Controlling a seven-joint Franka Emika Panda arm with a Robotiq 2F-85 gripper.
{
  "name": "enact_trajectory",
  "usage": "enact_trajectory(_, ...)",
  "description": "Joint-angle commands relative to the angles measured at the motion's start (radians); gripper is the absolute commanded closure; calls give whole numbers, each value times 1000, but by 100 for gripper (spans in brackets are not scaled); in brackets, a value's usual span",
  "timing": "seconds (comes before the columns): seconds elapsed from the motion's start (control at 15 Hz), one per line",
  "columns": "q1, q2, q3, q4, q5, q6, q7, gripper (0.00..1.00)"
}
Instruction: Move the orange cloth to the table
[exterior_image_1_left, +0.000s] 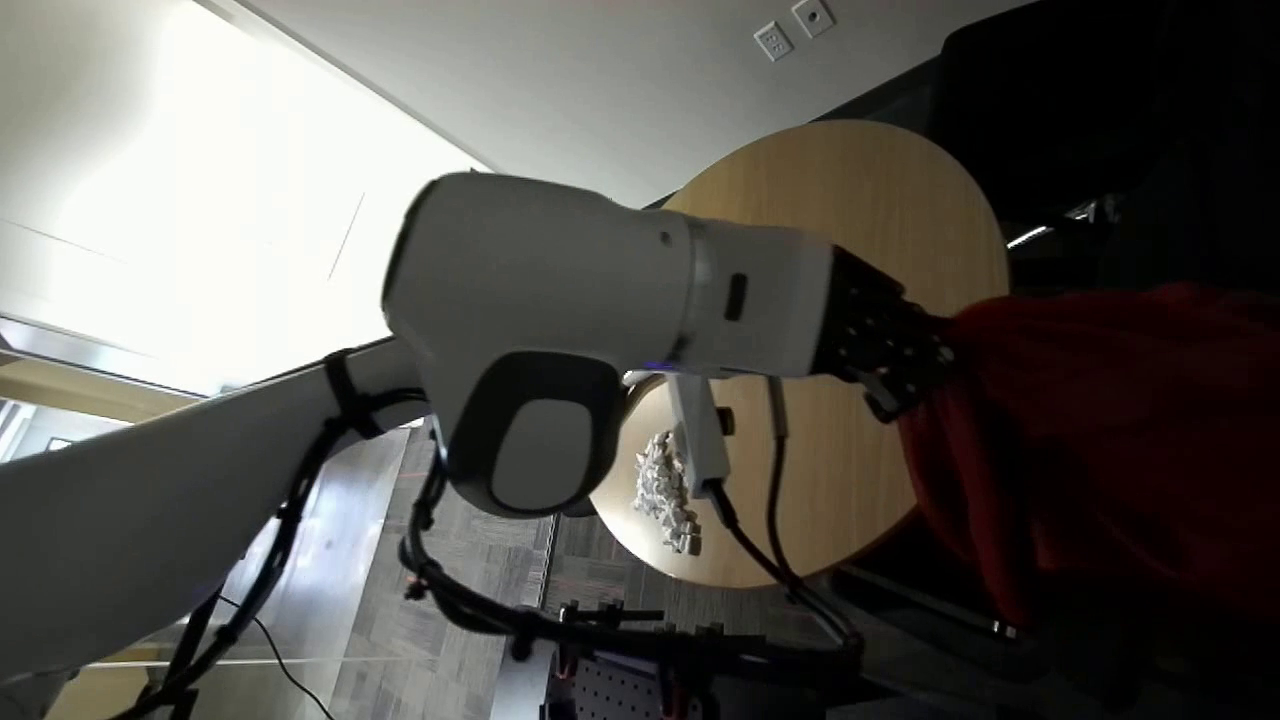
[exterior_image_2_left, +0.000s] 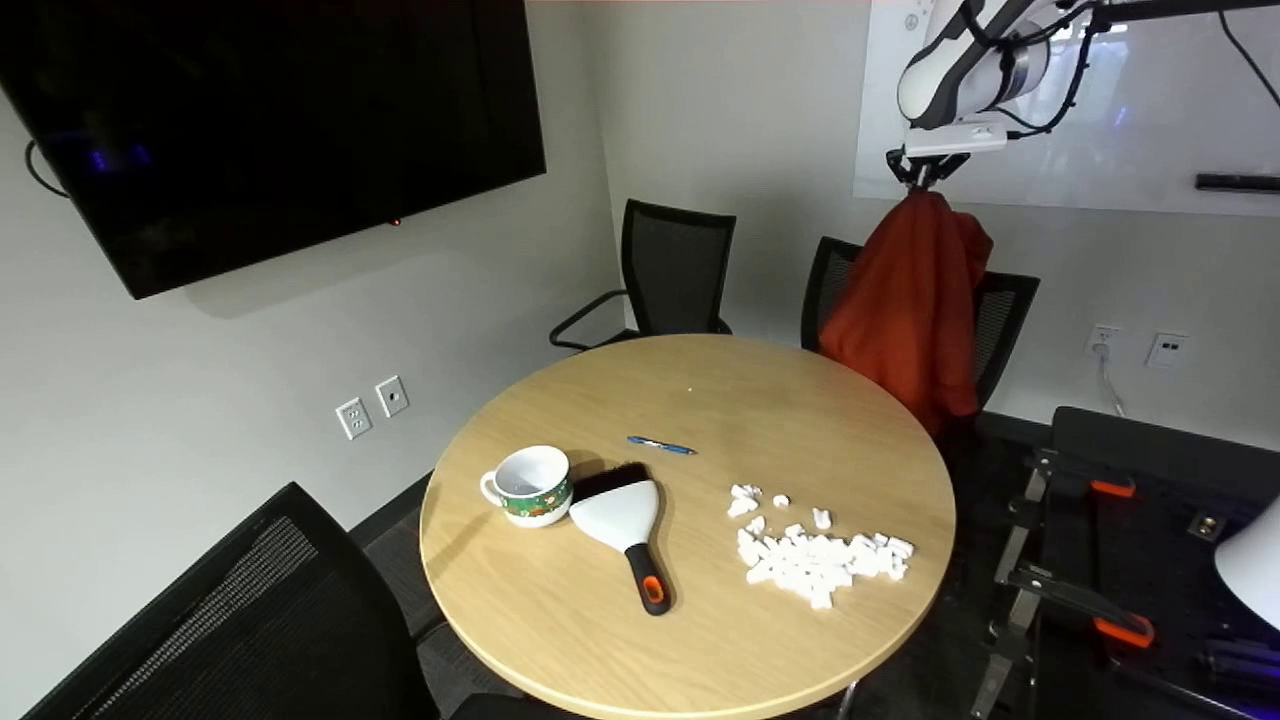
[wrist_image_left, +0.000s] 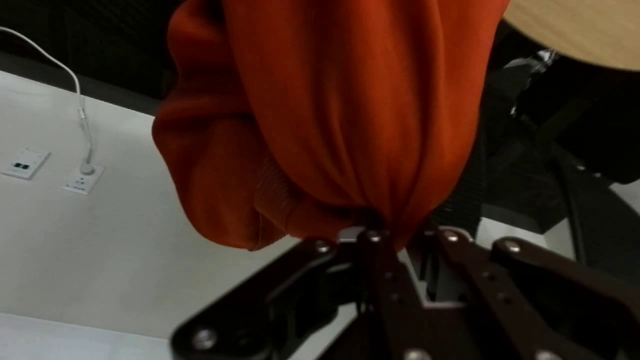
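Observation:
The orange cloth (exterior_image_2_left: 910, 300) hangs in folds from my gripper (exterior_image_2_left: 922, 182) in an exterior view. It also shows dark red in an exterior view (exterior_image_1_left: 1100, 430) and fills the upper middle of the wrist view (wrist_image_left: 345, 100). My gripper (wrist_image_left: 400, 230) is shut on the bunched top of the cloth, well above the tabletop. The cloth hangs at the far edge of the round wooden table (exterior_image_2_left: 560, 620), in front of a chair back, its lower end below the tabletop level. I cannot tell whether it touches the chair or table. The table's edge also shows in the wrist view (wrist_image_left: 585, 30).
On the table are a mug (exterior_image_2_left: 535, 490), a brush with white head and black handle (exterior_image_2_left: 620, 515), a blue pen (exterior_image_2_left: 662, 445) and a pile of white pieces (exterior_image_2_left: 815, 565). Black chairs (exterior_image_2_left: 680, 270) stand around it. A black cart (exterior_image_2_left: 1150, 560) stands beside it.

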Motion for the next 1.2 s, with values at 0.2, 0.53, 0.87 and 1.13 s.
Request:
enact_trajectory(0.2, 15, -181, 74, -89, -108, -52, -35, 84)
enact_trajectory(0.53, -24, -149, 97, -89, -107, -49, -36, 84)
enact_trajectory(0.87, -66, -230, 210, -40, -7, -134, -96, 96)
enact_trajectory(1.13, -102, -287, 312, 85, 115, -293, -171, 96)
